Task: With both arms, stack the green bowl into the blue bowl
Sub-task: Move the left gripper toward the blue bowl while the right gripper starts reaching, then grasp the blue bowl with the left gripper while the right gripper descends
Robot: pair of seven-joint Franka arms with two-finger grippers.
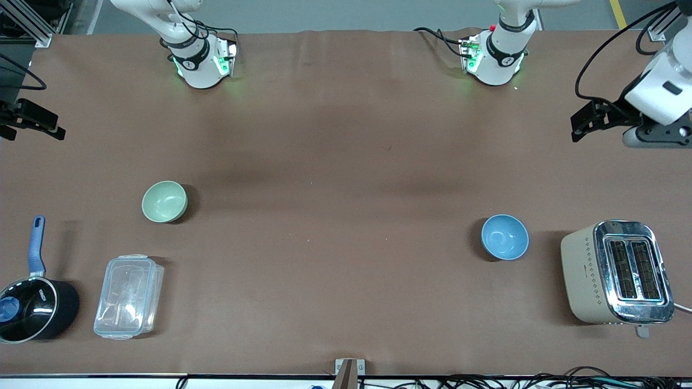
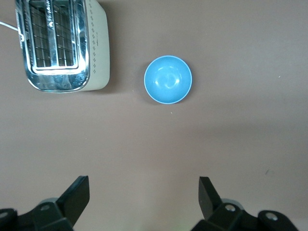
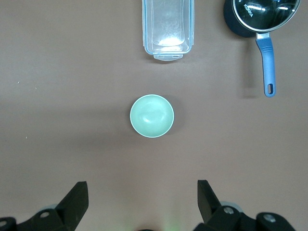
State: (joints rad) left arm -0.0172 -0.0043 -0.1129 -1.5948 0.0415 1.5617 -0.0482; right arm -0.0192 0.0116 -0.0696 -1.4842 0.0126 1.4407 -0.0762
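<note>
The pale green bowl [image 1: 164, 201] sits upright and empty on the brown table toward the right arm's end; it also shows in the right wrist view [image 3: 151, 116]. The sky-blue bowl [image 1: 505, 236] sits upright and empty toward the left arm's end, beside the toaster; it also shows in the left wrist view [image 2: 168, 80]. My right gripper [image 1: 59, 127] [image 3: 142, 187] is open and empty, high over the table's edge at the right arm's end. My left gripper [image 1: 577, 125] [image 2: 144, 185] is open and empty, high over bare table at the left arm's end.
A beige and chrome toaster [image 1: 616, 270] stands beside the blue bowl at the left arm's end. A clear plastic container [image 1: 128, 296] and a black saucepan [image 1: 32, 308] with a blue handle lie nearer the front camera than the green bowl.
</note>
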